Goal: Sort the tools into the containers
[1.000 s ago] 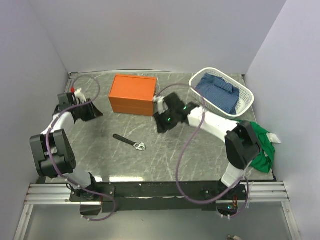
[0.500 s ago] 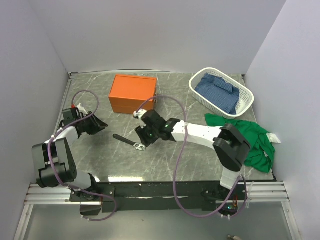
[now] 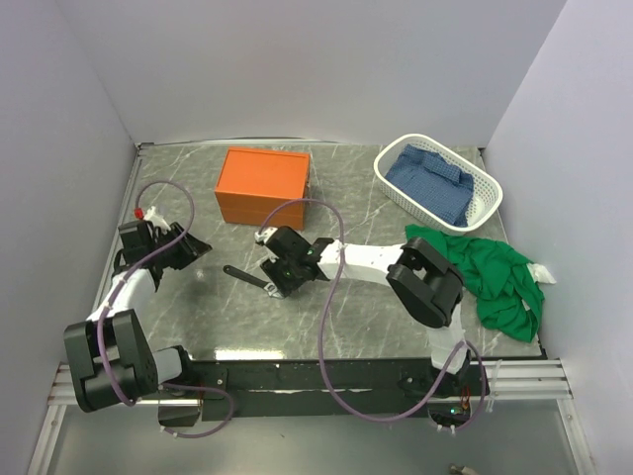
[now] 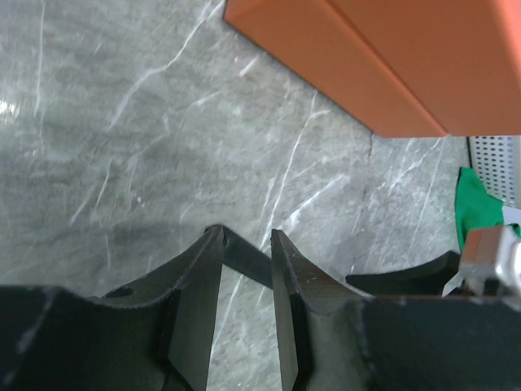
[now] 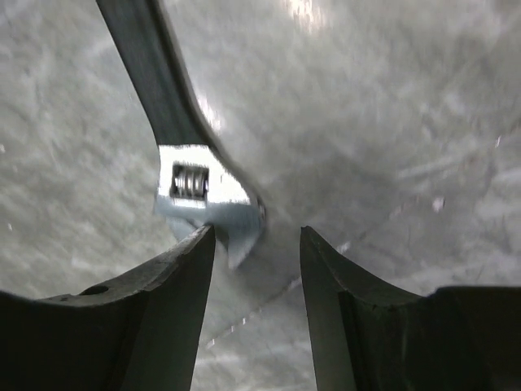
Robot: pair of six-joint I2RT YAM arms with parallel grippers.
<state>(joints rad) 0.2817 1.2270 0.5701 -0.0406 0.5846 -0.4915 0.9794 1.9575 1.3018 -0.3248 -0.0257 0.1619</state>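
- While the wrench lies flat on the table, the step in hand looks like the pick-up. The right gripper hovers low over the tool, its fingers about half apart and gripping nothing.
- In the right wrist view the silver head sits just by the tip of the finger at 9 o'clock. It is not yet squarely between the two fingers.
- In the top view the wrench is near the table's middle, at about 6 o'clock from the orange box and well apart from it.
- Its long axis runs from roughly 10 o'clock to 4 o'clock. The black handle end points to 10 and the silver head to 4.
- The left gripper waits at about 10 o'clock of the handle end. Its fingers are partly open and empty, and the dark handle shows in the gap beyond them.
- The next move probably calls for shifting the right fingers so they straddle the wrench across its narrow width. They would then close, lift and carry it toward 12 o'clock to the box.
- The box top is closed.
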